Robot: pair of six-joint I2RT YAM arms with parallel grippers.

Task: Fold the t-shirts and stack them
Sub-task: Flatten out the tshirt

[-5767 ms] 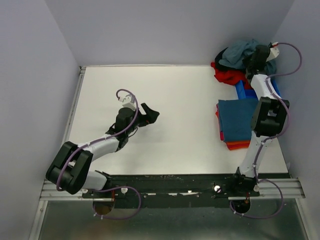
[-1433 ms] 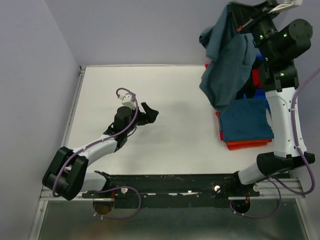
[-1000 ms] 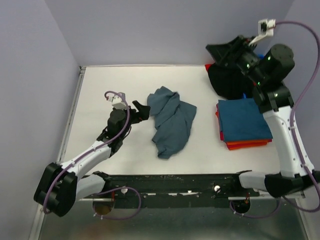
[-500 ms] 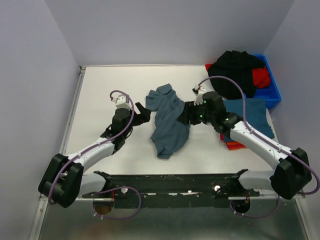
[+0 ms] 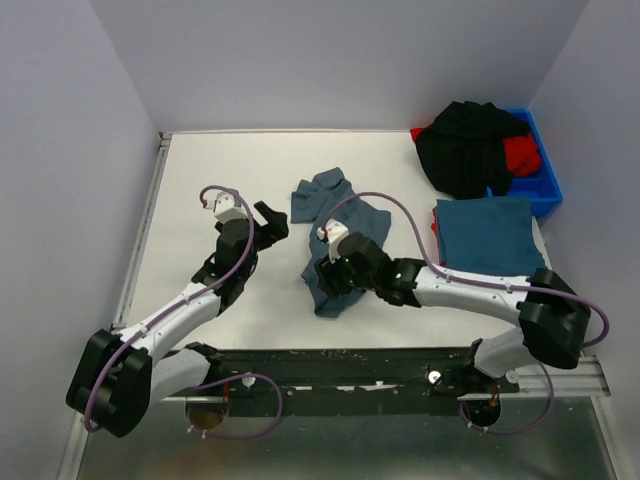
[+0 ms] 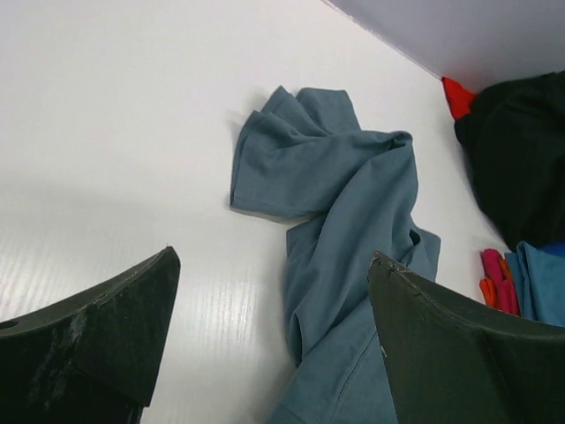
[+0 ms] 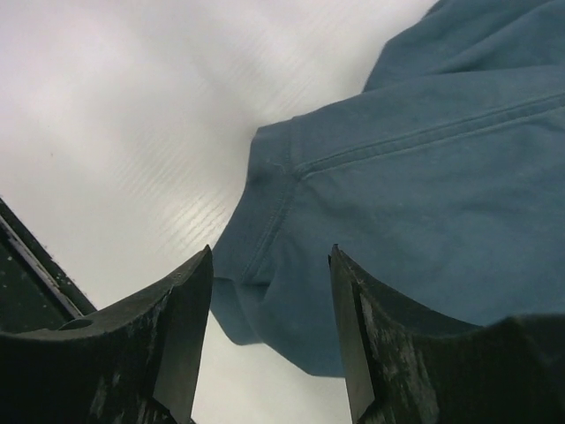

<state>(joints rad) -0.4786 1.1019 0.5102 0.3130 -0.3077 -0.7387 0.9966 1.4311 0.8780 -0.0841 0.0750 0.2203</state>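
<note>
A dusty teal-blue t-shirt [image 5: 345, 235] lies crumpled in the middle of the white table [image 5: 200, 160]. My right gripper [image 5: 323, 279] hovers low over its near end. In the right wrist view the right gripper [image 7: 271, 256] is open, its jaws straddling a hemmed corner of the shirt [image 7: 424, 177] without pinching it. My left gripper [image 5: 272, 224] stands open just left of the shirt. The left wrist view shows the left gripper [image 6: 272, 263] empty, with the shirt [image 6: 344, 203] ahead of it. A folded stack topped by a blue t-shirt [image 5: 487, 232] lies at the right.
A blue bin [image 5: 545, 188] at the back right holds a black t-shirt [image 5: 468, 150] and a red one [image 5: 521, 155]. Red and orange edges [image 6: 493, 281] show under the folded stack. Walls close in the table on the left, back and right.
The right arm lifted the teal-blue shirt from the bin, dropped it mid-table, then swung down to its near end with wider jaws. The left gripper shifted slightly left.
</note>
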